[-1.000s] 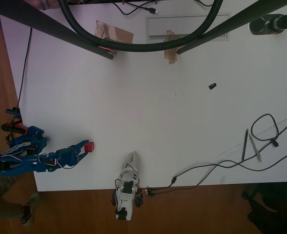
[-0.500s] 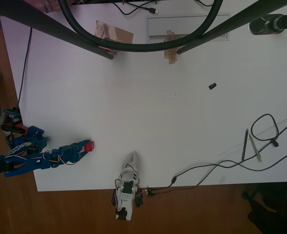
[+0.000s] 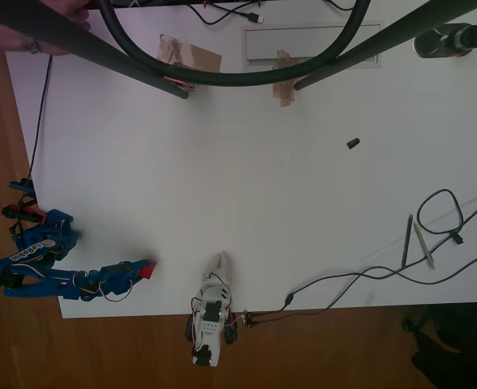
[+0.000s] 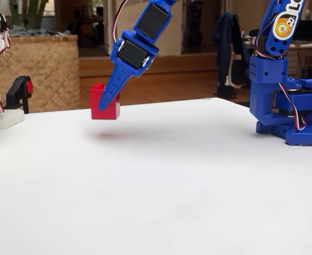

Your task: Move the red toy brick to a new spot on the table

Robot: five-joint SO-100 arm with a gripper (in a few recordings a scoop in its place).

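Observation:
The red toy brick (image 4: 103, 105) hangs a little above the white table (image 4: 161, 180), casting a faint shadow below it. My blue gripper (image 4: 107, 104) is shut on the brick, its fingers slanting down from the upper right. From overhead, the gripper (image 3: 145, 270) holds the brick (image 3: 147, 269) near the table's (image 3: 247, 178) lower left edge, with the arm stretching left to its base (image 3: 32, 243).
A white arm (image 3: 212, 304) lies at the table's bottom edge right of the brick. Cables (image 3: 384, 259) and two pens (image 3: 417, 241) lie at the right. A small dark item (image 3: 352, 143) sits mid-right. Taped patches (image 3: 191, 55) and black bars (image 3: 100, 49) cross the top.
My gripper has carried the red brick downward in the overhead view, toward the table's bottom edge. A person's arm reaches further in at the top left.

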